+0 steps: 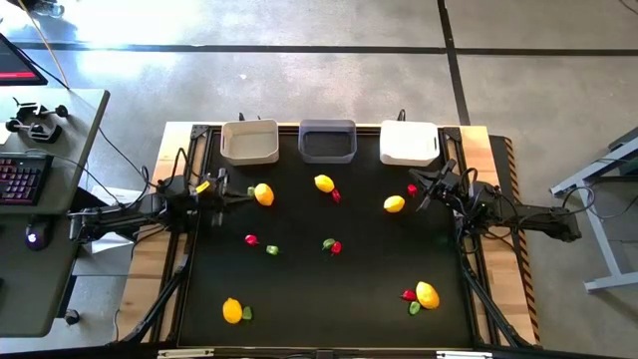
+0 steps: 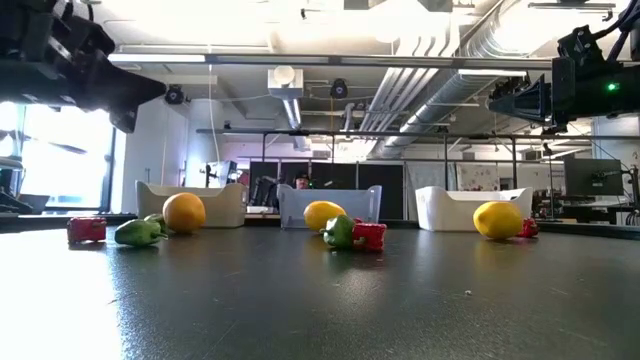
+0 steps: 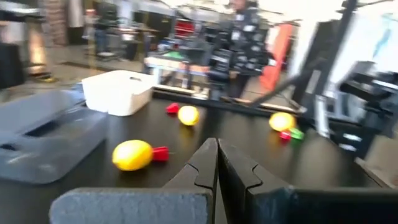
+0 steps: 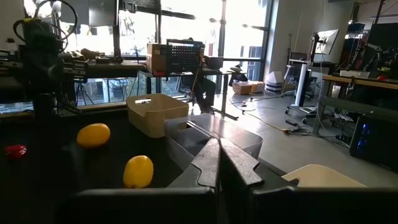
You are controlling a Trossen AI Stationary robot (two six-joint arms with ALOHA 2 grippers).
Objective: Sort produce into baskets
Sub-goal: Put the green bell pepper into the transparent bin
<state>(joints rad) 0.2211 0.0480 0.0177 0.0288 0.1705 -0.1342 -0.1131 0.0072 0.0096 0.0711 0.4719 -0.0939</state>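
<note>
Yellow, red and green produce lies scattered on the black table [image 1: 299,279]. One yellow piece [image 1: 263,193] lies just right of my left gripper [image 1: 227,190], which is shut and empty at the table's left side, above the surface. Another yellow piece [image 1: 395,203] and a red one [image 1: 412,189] lie just left of my right gripper [image 1: 431,191], which is also shut and empty. The cream-white bin [image 1: 249,142], dark grey bin [image 1: 327,141] and white bin [image 1: 410,143] stand in a row at the far edge. The wrist views show each pair of fingers closed together [image 3: 216,165] [image 4: 219,163].
More produce: a yellow piece with a red one [image 1: 324,183] mid-table, red-green pairs [image 1: 261,244] [image 1: 332,245], yellow with green at the near left [image 1: 232,310], yellow with red and green at the near right [image 1: 428,294]. A desk with a keyboard [image 1: 20,179] stands left of the table.
</note>
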